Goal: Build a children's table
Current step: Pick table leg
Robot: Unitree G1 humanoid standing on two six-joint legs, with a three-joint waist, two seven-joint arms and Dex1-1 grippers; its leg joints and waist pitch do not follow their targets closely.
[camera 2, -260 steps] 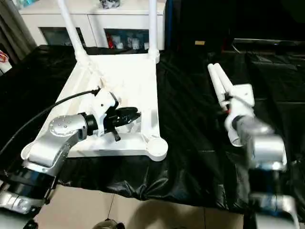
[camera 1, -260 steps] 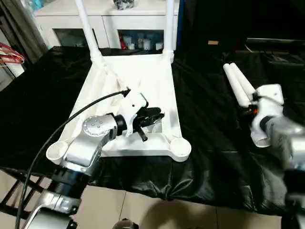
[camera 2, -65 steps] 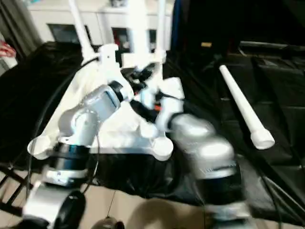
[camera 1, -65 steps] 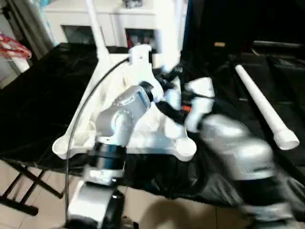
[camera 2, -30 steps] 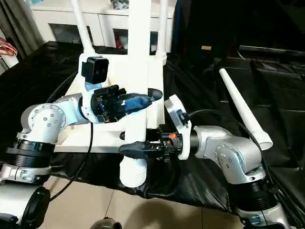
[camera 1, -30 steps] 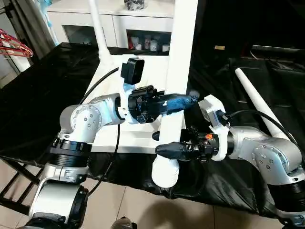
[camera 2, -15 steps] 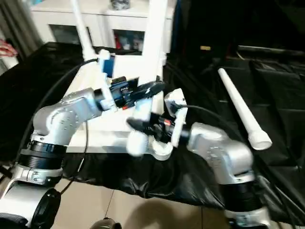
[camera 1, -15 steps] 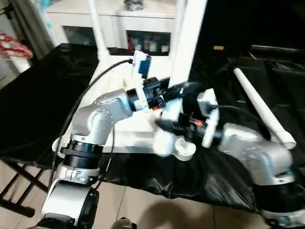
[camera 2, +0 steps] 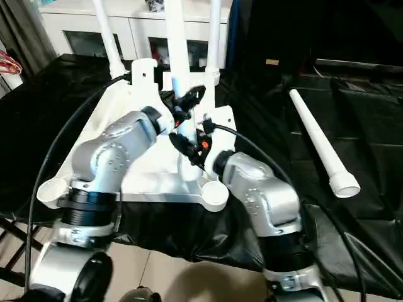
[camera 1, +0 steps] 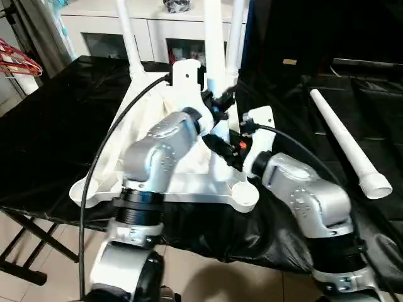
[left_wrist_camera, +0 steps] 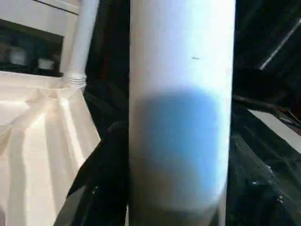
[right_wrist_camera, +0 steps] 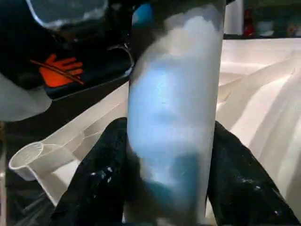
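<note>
Nearest to us, the two front corner sockets (camera 1: 245, 196) of the upturned tabletop (camera 1: 148, 135) stand empty at the edge of the black-draped bench (camera 1: 56, 126). Just beyond them, both grippers clasp one upright leg (camera 1: 213, 38) above the panel: the left gripper (camera 1: 217, 104) higher on the shaft, the right gripper (camera 1: 221, 146) lower, each pair of fingers closed around the leg, one finger on either side, as both wrist views confirm. We judge the leg is being carried toward a free socket. The risk we see is misalignment: with two grips on one shaft, any uneven pull could tilt the leg, so that its end strikes the socket rim or shifts the tabletop on the slippery cloth. Farther right, a spare leg (camera 1: 345, 141) lies flat on the bench, well apart. At the far corners, two fitted legs (camera 1: 126, 34) rise before a white cabinet (camera 1: 94, 25).
</note>
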